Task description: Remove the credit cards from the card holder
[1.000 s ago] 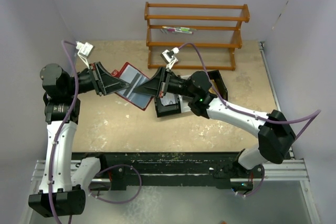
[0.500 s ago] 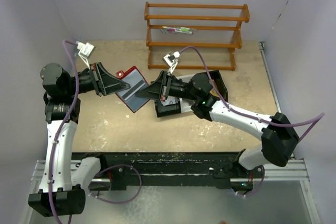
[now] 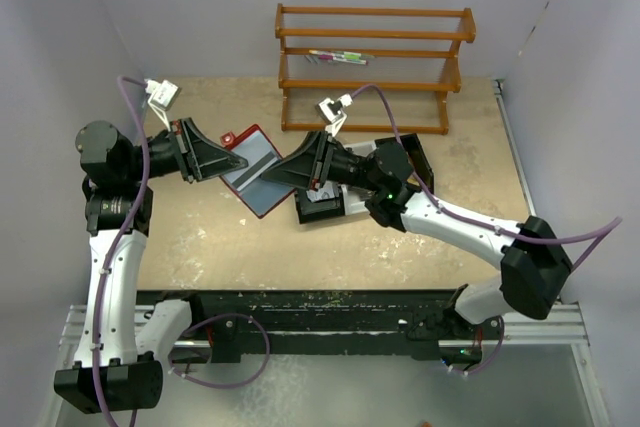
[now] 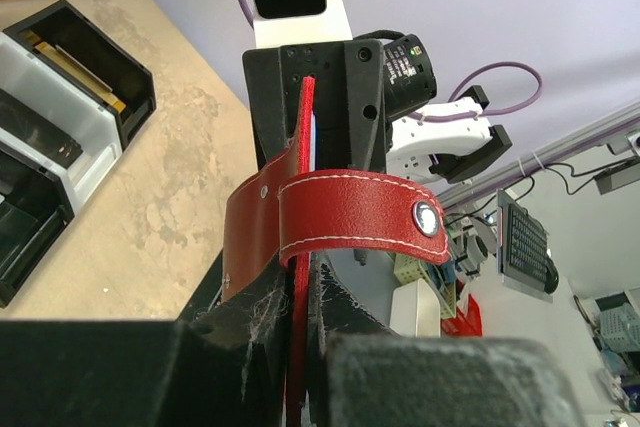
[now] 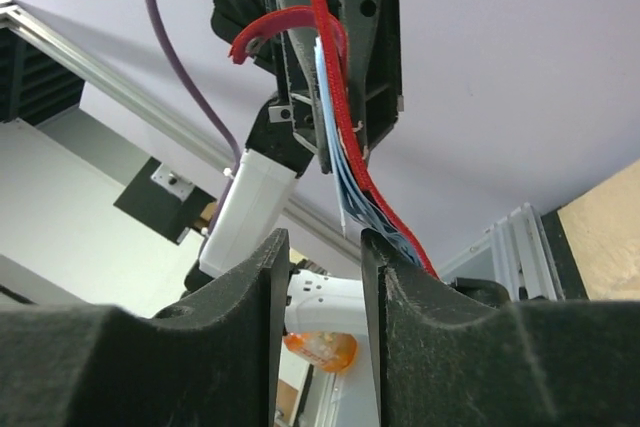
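On your left, the left gripper [image 3: 222, 160] reaches inward above the table [image 3: 230, 247], and its jaws are clamped on the near edge of the card holder [image 3: 250, 179]. It holds that red leather-like wallet in the air between the 2 arms. From the left wrist you see the wallet edge-on, a thin red line running up from between the fingers [image 4: 225, 347]. Its snap tab [image 4: 360, 219] curls out to one side, with white stitching and a silver stud. From above, the open inner face shows grey-silver credit cards [image 3: 260, 161] inside the red border. The right wrist view shows pale blue-white layers [image 5: 342, 162] stacked against the red cover; you cannot tell sleeves from cards there. Next comes the right gripper [image 3: 288, 175], just at the wallet's far edge. Its jaws stand apart with nothing between them, and the wallet's rim passes over one finger [image 5: 400, 337] rather than into the gap. Right behind it, under the right arm, lies the black-and-white tray [image 3: 322, 209]. Further back stands a wooden rack [image 3: 372, 35], with something small on 1 shelf.
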### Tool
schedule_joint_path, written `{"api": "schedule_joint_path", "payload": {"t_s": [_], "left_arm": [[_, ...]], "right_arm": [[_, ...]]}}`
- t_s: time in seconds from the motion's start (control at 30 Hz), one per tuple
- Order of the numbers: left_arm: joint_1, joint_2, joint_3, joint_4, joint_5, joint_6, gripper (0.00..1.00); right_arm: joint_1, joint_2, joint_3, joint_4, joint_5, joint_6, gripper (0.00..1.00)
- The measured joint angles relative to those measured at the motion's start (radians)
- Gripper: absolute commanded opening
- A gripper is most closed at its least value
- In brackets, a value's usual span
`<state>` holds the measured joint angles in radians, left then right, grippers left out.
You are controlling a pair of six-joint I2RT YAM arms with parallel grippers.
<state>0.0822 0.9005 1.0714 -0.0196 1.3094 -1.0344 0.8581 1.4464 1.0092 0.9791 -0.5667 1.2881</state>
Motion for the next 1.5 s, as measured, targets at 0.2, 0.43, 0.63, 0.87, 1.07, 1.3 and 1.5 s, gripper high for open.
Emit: {"api": "schedule_joint_path", "payload": {"t_s": [0.2, 0.43, 0.63, 0.87, 1.07, 1.3, 1.5], "left_arm": [[0.0, -0.004, 0.0, 0.008, -0.001, -0.005, 0.11], [0.0, -0.008, 0.0, 0.016, -0.008, -0.006, 0.28], [0.0, -0.014, 0.0, 0.019, -0.007, -0.006, 0.35], [0.0, -0.014, 0.0, 0.019, -0.007, -0.014, 0.28], [0.0, -0.006, 0.0, 0.026, -0.005, -0.035, 0.17], [0.0, -0.003, 0.0, 0.028, -0.003, -0.05, 0.16], [0.0, -0.002, 0.0, 0.034, -0.003, -0.059, 0.11]], "right_arm": [[0.0, 0.018, 0.0, 0.074, 0.008, 0.04, 0.35], [0.011, 0.068, 0.0, 0.129, 0.035, 0.081, 0.03], [0.012, 0.084, 0.0, 0.142, 0.044, 0.092, 0.0], [0.012, 0.082, 0.0, 0.14, 0.045, 0.084, 0.0], [0.018, 0.052, -0.004, 0.117, 0.045, 0.048, 0.0], [0.019, 0.006, -0.071, 0.116, 0.043, 0.021, 0.0], [0.019, -0.002, -0.079, 0.115, 0.037, 0.014, 0.0]]}}
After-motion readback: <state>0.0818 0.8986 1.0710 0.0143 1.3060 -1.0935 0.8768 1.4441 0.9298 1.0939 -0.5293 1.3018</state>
